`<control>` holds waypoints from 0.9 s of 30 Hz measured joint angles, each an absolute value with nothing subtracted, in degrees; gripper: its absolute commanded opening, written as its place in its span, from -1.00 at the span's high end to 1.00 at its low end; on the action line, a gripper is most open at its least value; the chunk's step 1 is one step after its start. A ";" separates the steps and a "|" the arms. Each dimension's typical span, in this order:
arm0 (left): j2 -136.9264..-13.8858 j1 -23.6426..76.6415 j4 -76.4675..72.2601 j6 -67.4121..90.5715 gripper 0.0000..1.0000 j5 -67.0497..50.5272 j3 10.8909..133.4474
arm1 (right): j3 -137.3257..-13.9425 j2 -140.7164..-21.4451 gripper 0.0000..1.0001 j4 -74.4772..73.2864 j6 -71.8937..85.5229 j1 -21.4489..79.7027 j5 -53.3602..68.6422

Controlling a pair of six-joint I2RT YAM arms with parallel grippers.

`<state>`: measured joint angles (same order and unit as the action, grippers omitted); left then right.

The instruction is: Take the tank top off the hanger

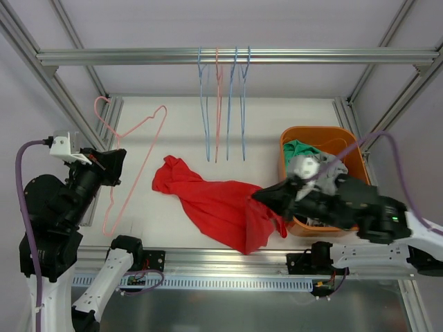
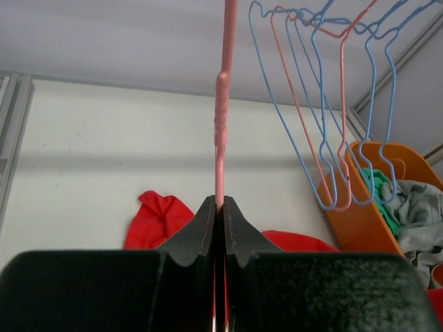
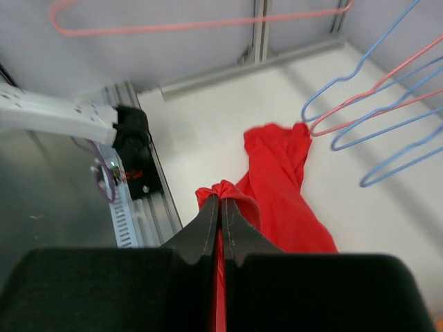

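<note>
White table (image 1: 277, 117), top view: red tank top (image 1: 214, 204) heaped at centre, right gripper (image 3: 220, 200) clamped tight on its right edge; left gripper (image 2: 217, 202), frame left, pinches the pink hanger (image 2: 221, 104).

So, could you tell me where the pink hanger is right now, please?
The pink hanger is on the left side in the top view, bare and pinched in the left gripper's jaws, just left of the red tank top.

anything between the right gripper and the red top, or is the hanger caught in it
Nothing visible. The right gripper is shut on a fold of the top, which lies on the table apart from the pink hanger held in the left gripper.
</note>
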<state>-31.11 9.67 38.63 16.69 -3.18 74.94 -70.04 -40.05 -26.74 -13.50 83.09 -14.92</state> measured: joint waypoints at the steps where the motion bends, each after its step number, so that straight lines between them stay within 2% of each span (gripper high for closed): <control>1: -31.68 9.67 38.68 16.45 1.00 -3.75 74.96 | -69.47 -43.72 0.99 -26.26 -13.08 83.09 -15.22; 3: -33.08 9.67 39.05 15.53 1.00 -4.71 75.13 | -67.05 -50.50 0.99 -24.56 -11.97 82.83 -16.16; 4: -33.67 9.65 39.29 15.20 1.00 -5.02 75.29 | -65.36 -53.65 0.89 -23.97 -10.96 82.41 -16.34; 5: -34.44 9.67 39.66 14.37 1.00 -5.13 75.48 | -63.99 -56.01 0.59 -23.75 -10.09 81.80 -16.27; 6: -35.20 9.67 39.92 13.65 1.00 -5.15 75.68 | -62.26 -58.87 -0.14 -23.62 -8.62 80.64 -16.10; 8: -36.62 9.65 39.99 12.21 1.00 -4.89 76.07 | -60.01 -62.43 -0.25 -23.73 -6.98 78.81 -16.25; 9: -37.32 9.65 40.01 11.57 1.00 -4.89 76.40 | -59.40 -63.66 -0.55 -23.88 -6.24 78.08 -16.38; 11: -39.42 9.65 40.12 10.15 1.00 -5.21 77.76 | -59.22 -64.71 -0.98 -23.73 -4.69 77.52 -16.73; 19: -47.94 9.67 36.38 7.25 1.00 -9.89 84.01 | -59.16 -56.29 -0.99 -22.11 -3.51 77.49 -18.72; 27: -50.00 9.89 17.67 8.34 1.00 -12.93 77.45 | -55.22 -45.52 -0.99 -20.93 -2.07 77.36 -19.94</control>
<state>-50.00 9.89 17.67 8.34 -12.93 77.45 -55.22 -45.52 -20.93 -2.07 77.36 -19.94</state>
